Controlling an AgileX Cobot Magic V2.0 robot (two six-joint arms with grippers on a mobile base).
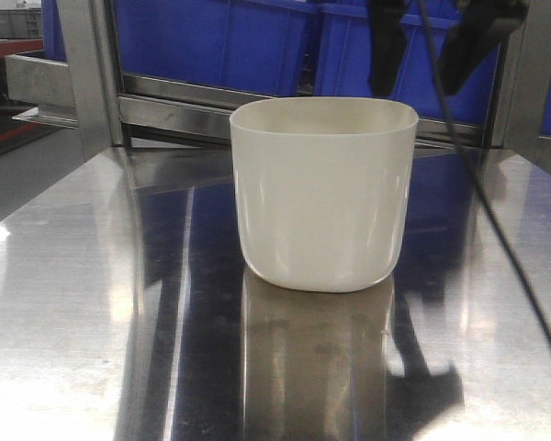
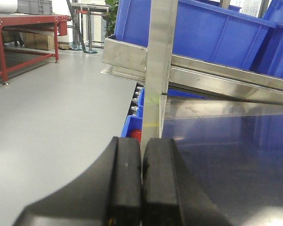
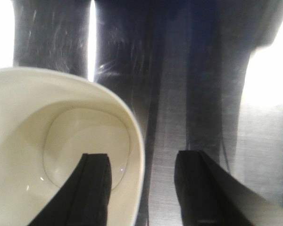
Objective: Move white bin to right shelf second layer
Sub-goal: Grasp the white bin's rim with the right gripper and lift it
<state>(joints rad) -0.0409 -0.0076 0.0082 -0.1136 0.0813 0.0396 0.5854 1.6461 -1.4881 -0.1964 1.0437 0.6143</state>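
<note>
White bin sits upright, mouth up, mid-frame on the steel table, rim's long axis prob. left-right across the front view. Right gripper hangs over it, jaws spread w/ one finger above the tub's opening and one beyond the wall, both still higher than the rim, lined up for a rim pinch; nothing gripped yet. Left gripper jaws pressed together on nothing, parked clear near the rack post.
</note>
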